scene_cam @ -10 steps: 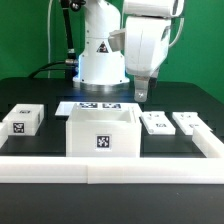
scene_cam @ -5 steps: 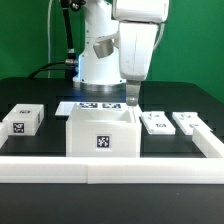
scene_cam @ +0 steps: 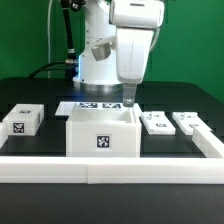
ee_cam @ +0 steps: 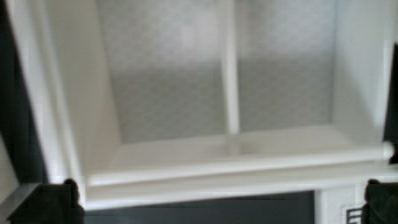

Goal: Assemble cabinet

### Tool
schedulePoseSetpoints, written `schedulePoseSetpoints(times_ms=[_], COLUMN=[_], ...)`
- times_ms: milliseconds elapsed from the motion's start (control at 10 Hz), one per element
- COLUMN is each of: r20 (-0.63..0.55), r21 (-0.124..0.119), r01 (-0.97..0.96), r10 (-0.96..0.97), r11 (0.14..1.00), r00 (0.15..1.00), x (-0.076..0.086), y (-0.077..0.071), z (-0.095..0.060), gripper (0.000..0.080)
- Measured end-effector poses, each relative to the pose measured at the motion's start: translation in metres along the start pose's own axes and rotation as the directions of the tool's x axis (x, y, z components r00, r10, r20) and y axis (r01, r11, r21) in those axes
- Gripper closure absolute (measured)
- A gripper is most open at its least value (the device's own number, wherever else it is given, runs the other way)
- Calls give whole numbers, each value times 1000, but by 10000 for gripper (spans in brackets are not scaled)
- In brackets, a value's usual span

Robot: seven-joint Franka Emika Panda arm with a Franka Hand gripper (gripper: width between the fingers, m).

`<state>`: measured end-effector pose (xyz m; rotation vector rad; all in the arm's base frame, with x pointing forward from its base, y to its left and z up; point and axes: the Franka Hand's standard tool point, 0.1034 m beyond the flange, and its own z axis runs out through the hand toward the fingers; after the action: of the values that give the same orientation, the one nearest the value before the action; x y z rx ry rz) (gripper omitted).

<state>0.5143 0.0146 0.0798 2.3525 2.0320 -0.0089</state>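
The cabinet body [scene_cam: 100, 131] is a large open-topped white box with a square tag on its front, standing mid-table. In the wrist view its inside [ee_cam: 214, 90] fills the picture, with a thin divider running down the middle. My gripper [scene_cam: 129, 98] hangs just above the body's far wall near the corner on the exterior view's right. In the wrist view the gripper [ee_cam: 217, 205] is open and empty, its dark fingertips [ee_cam: 43, 205] far apart on either side of the wall's rim [ee_cam: 231, 182].
Two small flat tagged panels [scene_cam: 155, 122] [scene_cam: 186, 122] lie to the exterior view's right of the body. A small tagged white box [scene_cam: 22, 120] lies to the left. The marker board [scene_cam: 98, 105] lies behind the body. A white U-shaped fence [scene_cam: 120, 166] borders the front, left and right.
The arm has moved toward the exterior view's left, from above the flat panels to above the cabinet body's far wall, and come slightly lower. Nothing on the table has moved.
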Motion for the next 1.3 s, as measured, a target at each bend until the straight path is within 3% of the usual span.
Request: schedulePoseSetpoints(times_ms=[300,700,1300], r20=[-10,-13,-21], r21=[-12,5,39], r01=[0,-6,-13], r10=[0,6,14], r11=[1000,1000,999], r00=[1000,1000,1000], x=[-6,-12,-13], y=[-31,-56,-69], z=[7,22,54], gripper=[1,1,1])
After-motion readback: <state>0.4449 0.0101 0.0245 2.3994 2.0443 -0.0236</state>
